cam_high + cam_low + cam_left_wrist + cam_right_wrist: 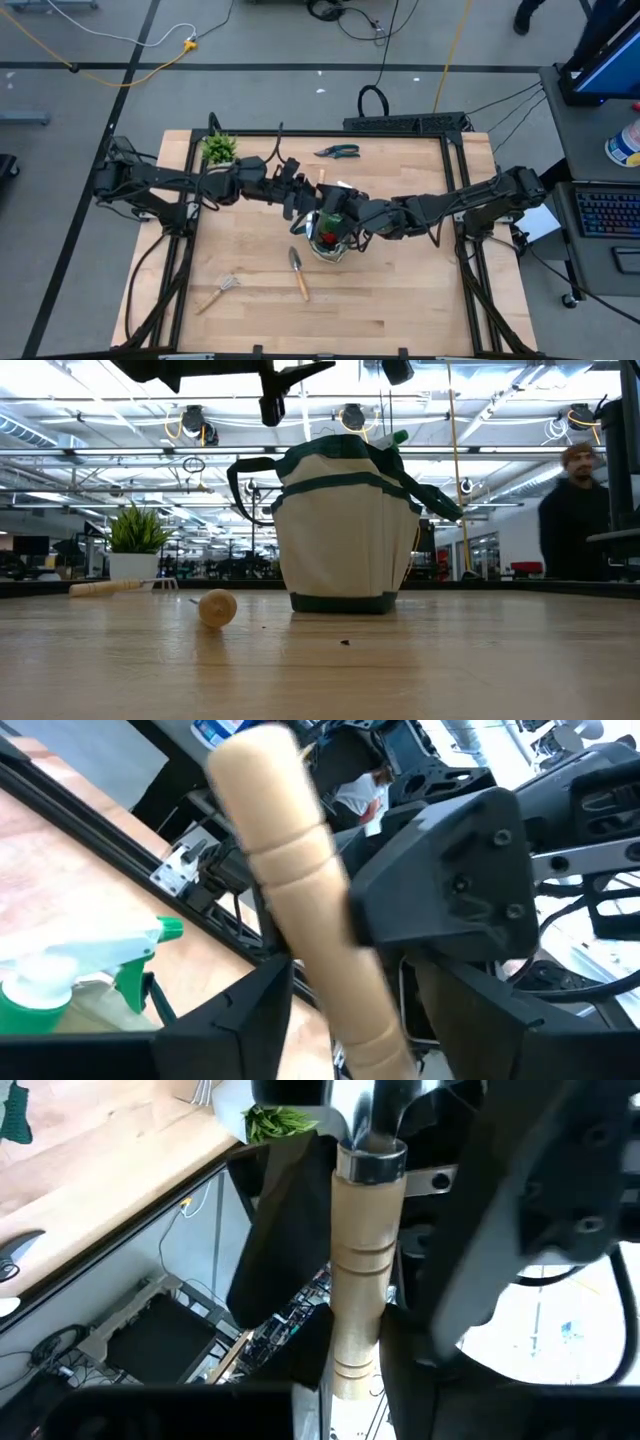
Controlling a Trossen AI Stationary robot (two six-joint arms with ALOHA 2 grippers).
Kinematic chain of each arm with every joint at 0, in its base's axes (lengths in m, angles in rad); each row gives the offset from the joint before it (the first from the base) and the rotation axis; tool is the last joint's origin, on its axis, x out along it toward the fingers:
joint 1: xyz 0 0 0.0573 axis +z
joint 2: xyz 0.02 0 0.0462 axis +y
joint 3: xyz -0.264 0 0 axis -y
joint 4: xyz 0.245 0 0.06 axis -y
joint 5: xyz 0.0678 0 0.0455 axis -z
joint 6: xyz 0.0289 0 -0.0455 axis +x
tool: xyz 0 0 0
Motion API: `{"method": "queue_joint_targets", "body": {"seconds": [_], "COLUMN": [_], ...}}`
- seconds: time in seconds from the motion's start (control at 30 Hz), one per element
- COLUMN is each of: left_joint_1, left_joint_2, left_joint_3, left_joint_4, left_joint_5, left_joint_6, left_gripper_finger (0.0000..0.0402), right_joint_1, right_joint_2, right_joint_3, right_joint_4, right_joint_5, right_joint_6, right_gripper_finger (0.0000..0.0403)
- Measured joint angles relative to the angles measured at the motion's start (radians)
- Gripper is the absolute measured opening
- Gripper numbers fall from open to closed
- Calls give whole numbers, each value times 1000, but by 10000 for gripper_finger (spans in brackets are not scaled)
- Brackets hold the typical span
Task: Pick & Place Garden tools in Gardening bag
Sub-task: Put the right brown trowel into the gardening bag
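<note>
The beige gardening bag (328,240) (345,530) stands upright on the table's middle. A green spray bottle (60,982) and a small red item (328,238) are in it. My left gripper (300,197) and my right gripper (338,205) meet just above the bag. The right one is shut on one wooden-handled tool (300,890) (362,1270), and the left one is closing on it. A trowel (298,272) and a hand rake (218,293) lie flat on the table nearer the front. Dark pruning shears (338,151) lie at the far edge. My left gripper is closing on the tool at its ferrule end, with the wooden handle (330,990) running out between its two fingers. The tool is clear of the table, above the bag. My right gripper pinches the wooden handle (350,1330) between its two fingers, near the handle's free end. The metal ferrule (370,1162) points away from its wrist toward my left gripper. The fingers lie along the handle. The tool is lifted clear.
A small green potted plant (218,148) (138,540) stands at the far left corner. A black frame (405,123) runs along the table's far edge. A person (580,510) stands beyond the table on the right. Bare wood lies at the table's right and front.
</note>
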Motion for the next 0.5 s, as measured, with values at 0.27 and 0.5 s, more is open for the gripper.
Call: {"method": "queue_joint_targets", "body": {"seconds": [0.27, 0.5], "left_joint_1": [14, 24], "left_joint_2": [0, -1], "left_joint_3": [1, 0], "left_joint_4": [-11, -50], "left_joint_5": [41, 58], "left_joint_6": [11, 36], "left_gripper_finger": [73, 63], "right_joint_1": [2, 1], "right_joint_2": [0, -1], "right_joint_3": [0, -2], "right_joint_4": [-6, -15], "right_joint_5": [1, 0], "right_joint_6": [-16, 31], "right_gripper_finger": [50, 67]}}
